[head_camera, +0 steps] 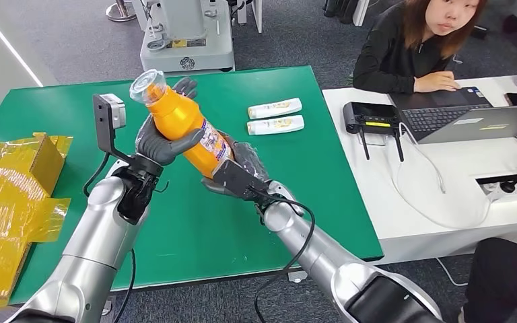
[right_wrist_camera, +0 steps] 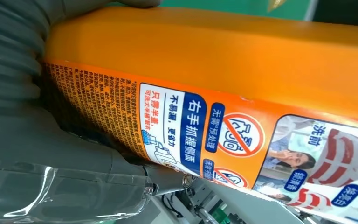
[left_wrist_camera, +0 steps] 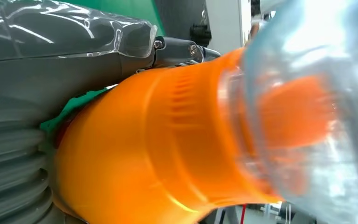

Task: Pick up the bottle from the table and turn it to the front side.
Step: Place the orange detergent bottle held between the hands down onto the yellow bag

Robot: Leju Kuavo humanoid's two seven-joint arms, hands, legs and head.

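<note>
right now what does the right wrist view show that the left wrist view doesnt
Right wrist view alone: the printed label on the bottle's lower body, with text and warning icons, and the right hand holding that end. Left wrist view alone: the clear cap over the bottle's neck, and the left hand gripping near the shoulder. Both: the orange bottle, held close against a hand.

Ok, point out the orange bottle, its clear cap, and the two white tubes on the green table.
orange bottle [head_camera: 178,116]: head view, on its orange body above the label.
clear cap [head_camera: 147,86]: head view, on the transparent top.
white tubes [head_camera: 274,108]: head view, on the middle of the farther tube.
</note>
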